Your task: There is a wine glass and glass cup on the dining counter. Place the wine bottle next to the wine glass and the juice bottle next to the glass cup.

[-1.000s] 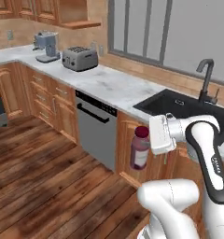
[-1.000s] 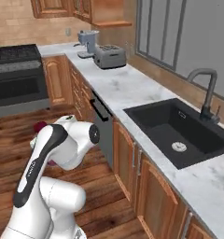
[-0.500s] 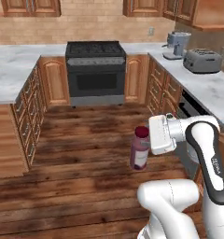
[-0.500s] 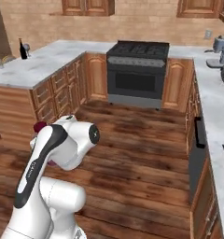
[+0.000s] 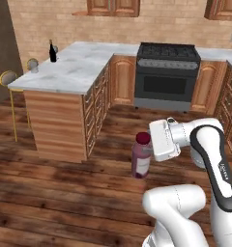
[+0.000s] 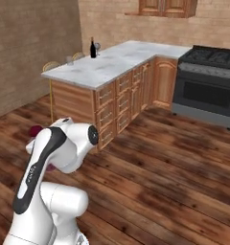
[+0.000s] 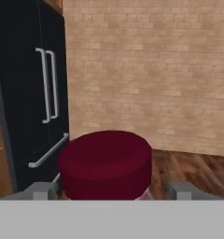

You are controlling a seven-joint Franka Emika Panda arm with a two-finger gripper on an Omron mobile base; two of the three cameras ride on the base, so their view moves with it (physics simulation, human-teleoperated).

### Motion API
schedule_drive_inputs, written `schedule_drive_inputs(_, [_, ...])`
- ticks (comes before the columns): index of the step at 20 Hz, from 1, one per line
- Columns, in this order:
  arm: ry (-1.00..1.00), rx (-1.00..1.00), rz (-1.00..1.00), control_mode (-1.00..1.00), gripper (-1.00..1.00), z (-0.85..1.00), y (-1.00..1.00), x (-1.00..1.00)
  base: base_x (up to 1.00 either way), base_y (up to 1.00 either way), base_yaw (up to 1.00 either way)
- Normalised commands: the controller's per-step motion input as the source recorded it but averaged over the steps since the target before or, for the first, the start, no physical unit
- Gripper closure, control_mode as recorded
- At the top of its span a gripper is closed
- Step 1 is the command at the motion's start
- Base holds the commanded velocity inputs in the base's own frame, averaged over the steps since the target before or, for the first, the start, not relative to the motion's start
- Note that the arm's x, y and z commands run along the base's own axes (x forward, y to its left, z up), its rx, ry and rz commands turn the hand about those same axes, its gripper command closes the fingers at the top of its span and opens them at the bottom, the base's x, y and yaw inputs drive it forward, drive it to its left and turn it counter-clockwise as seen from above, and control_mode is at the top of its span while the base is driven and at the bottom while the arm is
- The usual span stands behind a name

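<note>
our base has swung round since the earlier frames, so the sink side is gone and the dining table [image 5: 74, 72] now lies ahead, well apart from us. on its far corner the wine bottle [image 5: 52, 52] already stands just beside the wine glass [image 6: 97, 47], with the glass cup [image 6: 69, 60] nearer the stools. our claw [image 5: 148, 144] is clamped on the juice bottle [image 5: 141, 156], carried upright above the floor, so we judge the drive to the cup comes next.
</note>
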Motion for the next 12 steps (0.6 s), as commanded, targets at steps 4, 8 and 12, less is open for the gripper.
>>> schedule_drive_inputs(4, [0.0,0.0,0.0,1.0,1.0,0.0,0.0,0.0,0.61,0.75,0.02])
schedule_drive_inputs(8, [0.0,0.0,0.0,1.0,1.0,0.0,0.0,0.0,0.7,0.71,0.0])
schedule_drive_inputs(12, [0.0,0.0,0.0,1.0,1.0,0.0,0.0,0.0,0.71,0.7,0.0])
